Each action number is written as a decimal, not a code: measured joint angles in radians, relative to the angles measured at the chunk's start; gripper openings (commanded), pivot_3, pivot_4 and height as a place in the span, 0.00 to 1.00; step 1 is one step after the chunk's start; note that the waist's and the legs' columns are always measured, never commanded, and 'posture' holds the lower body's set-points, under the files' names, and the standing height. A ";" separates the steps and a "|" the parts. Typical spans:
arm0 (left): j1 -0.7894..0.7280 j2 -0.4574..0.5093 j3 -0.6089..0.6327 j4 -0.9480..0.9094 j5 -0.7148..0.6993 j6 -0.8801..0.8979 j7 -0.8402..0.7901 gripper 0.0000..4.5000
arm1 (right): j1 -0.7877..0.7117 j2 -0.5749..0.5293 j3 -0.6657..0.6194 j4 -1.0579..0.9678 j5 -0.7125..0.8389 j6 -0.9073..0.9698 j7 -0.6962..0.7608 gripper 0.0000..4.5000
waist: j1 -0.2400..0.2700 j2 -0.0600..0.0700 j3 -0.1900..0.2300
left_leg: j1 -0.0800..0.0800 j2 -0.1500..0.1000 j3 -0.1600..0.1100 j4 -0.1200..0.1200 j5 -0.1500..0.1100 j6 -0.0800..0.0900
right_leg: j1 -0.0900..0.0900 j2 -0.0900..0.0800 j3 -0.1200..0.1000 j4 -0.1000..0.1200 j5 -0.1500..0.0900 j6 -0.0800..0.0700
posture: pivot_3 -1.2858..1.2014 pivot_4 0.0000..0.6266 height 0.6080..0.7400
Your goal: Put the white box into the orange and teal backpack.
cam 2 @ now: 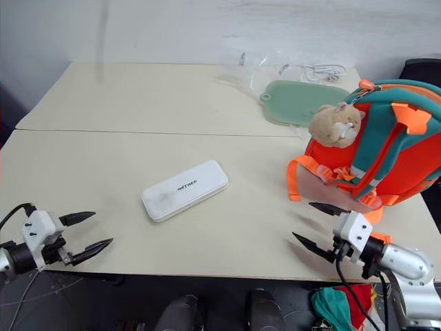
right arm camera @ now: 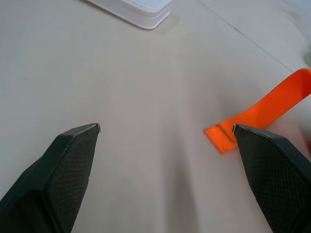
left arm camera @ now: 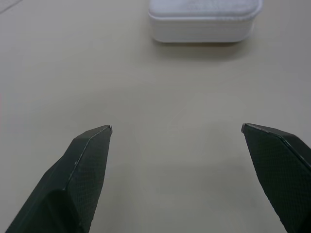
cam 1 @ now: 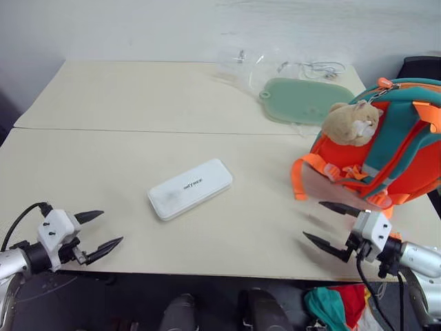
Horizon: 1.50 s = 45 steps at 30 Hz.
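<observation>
Place: we take it for an office or lab room.
Desk: we see two plain cream desks (cam 1: 138, 148) pushed together.
Behind the desk: we see a bare white wall (cam 1: 138, 27).
At the desk's right edge: a dark chair back (cam 1: 420, 67).

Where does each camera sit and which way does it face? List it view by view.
Left eye, right eye: on the head, looking down over the table, white box and orange and teal backpack; both arms show.
Left wrist: along the open left tool toward the box.
Right wrist: along the open right tool; orange strap.
Shared: both wrist views catch the box.
</observation>
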 measured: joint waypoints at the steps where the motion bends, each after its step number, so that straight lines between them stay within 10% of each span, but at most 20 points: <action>1: 0.000 0.002 0.003 0.000 -0.001 0.006 -0.002 1.00 | -0.006 0.000 0.002 0.001 0.000 0.000 0.003 1.00 | -0.001 0.000 0.000 | 0.000 0.000 0.000 0.000 0.000 0.000 | 0.000 0.000 0.000 0.000 0.000 0.000 | 0.52 0.24 1.00; 25: 0.052 -0.017 0.096 -0.085 -0.120 0.153 -0.022 1.00 | -0.068 0.013 0.094 -0.046 0.019 0.092 0.011 1.00 | -0.005 0.000 0.000 | 0.000 0.000 0.000 0.000 0.000 0.000 | 0.000 0.000 0.000 0.001 0.000 0.000 | 0.52 0.24 1.00; 39: -0.035 -0.275 0.083 -0.216 -0.118 0.234 0.349 0.09 | -0.522 0.272 0.439 -0.108 -0.245 0.547 -0.418 0.02 | -0.003 -0.002 -0.001 | -0.004 0.000 -0.001 0.004 0.002 -0.005 | -0.002 -0.001 -0.001 0.002 0.000 0.000 | 0.52 0.24 1.00; 45: -0.111 -0.392 -0.037 -0.311 -0.104 0.420 0.594 0.01 | -0.611 0.390 0.502 0.108 -0.377 0.486 -0.547 0.00 | -0.007 -0.003 -0.002 | -0.006 0.000 0.000 0.012 -0.001 -0.002 | -0.001 -0.001 0.001 0.003 0.002 0.003 | 0.52 0.24 1.00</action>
